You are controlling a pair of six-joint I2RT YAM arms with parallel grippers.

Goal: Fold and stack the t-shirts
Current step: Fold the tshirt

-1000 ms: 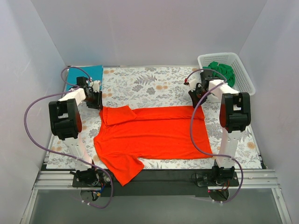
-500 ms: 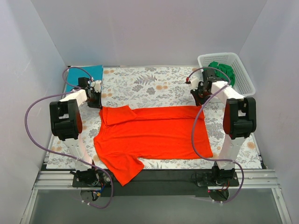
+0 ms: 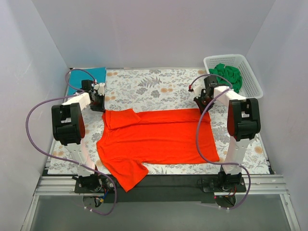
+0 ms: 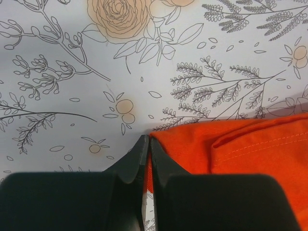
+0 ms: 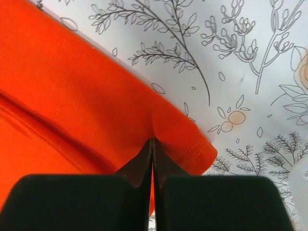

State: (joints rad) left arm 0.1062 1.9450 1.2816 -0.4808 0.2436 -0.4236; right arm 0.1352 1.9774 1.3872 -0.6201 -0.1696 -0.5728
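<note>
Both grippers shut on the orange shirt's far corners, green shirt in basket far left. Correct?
No: the basket with the green shirt is far right, per the top view. The left gripper and right gripper clamp far corners of the orange shirt.

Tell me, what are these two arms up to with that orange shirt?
They are part-way through folding it. An orange t-shirt lies spread on the flowery table. The left gripper is shut on the shirt's far left corner, and the right gripper is shut on its far right corner. Nothing is lifted yet. A green garment waits in the white basket at the far right, and a teal cloth lies at the far left.
</note>
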